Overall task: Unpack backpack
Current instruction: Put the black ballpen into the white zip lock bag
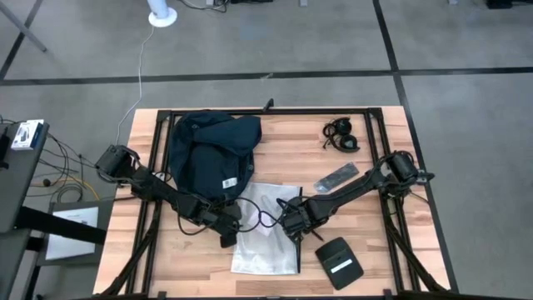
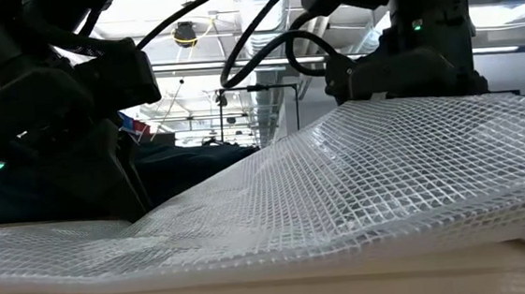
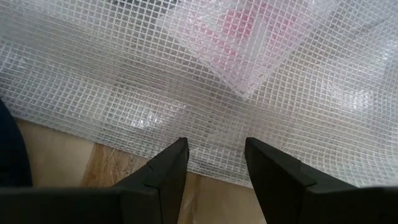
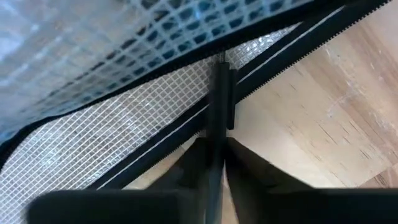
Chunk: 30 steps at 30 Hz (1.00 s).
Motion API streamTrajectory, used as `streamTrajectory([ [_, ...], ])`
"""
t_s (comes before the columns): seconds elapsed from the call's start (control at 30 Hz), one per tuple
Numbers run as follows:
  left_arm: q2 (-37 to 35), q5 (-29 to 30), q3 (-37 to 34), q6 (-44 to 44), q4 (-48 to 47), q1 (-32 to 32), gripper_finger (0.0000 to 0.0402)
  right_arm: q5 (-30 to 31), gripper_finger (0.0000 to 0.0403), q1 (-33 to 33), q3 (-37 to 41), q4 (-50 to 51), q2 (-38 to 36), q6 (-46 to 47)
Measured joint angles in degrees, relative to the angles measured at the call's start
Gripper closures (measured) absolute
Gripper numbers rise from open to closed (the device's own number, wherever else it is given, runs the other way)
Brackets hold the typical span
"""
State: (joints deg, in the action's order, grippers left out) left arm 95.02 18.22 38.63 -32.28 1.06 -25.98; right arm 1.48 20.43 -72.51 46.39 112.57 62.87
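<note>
High view shows you the backpack (image 1: 210,154), soft and floppy, far-left on the surface: grip a fold; left gripper (image 3: 214,163) fingers gape empty, right gripper (image 4: 216,146) pinches the mesh bag (image 1: 265,227) zipper.

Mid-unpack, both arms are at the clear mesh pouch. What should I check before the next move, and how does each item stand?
1. Right gripper hold on the mesh pouch: ok, fingers shut on its black zipper tab.
2. Left gripper hold: not ok, fingers open at the pouch edge, gripping nothing.
3. Pouch out of the backpack: ok, it lies on the wood outside it.
4. Backpack emptied: cannot tell, its inside is hidden.
5. Black pouch clear of the arms: ok, it lies apart from the right gripper.
</note>
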Motion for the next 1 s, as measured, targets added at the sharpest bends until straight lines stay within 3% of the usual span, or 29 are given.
streamTrajectory([
  [0.4, 0.02, -0.03, 0.0, -0.05, 0.0, 0.0, 0.025, -1.8, 0.0396, 0.15, 0.24, 0.7, -7.36, 1.6],
  [0.6, 0.02, -0.02, 0.0, -0.32, 0.0, 0.0, 0.025, -1.53, 0.0396, 0.08, 0.25, -0.15, -4.94, 1.6],
  [0.77, 0.02, -0.01, 0.0, -0.84, 0.0, -0.02, 0.025, -2.05, 0.0397, 0.04, 0.28, -8.63, -1.7, 0.74],
  [1.0, 0.04, 0.02, 0.0, -1.61, 0.03, -0.09, 0.025, -3.15, 0.0397, 0.07, 0.26, -22.42, -2.52, 0.07],
])
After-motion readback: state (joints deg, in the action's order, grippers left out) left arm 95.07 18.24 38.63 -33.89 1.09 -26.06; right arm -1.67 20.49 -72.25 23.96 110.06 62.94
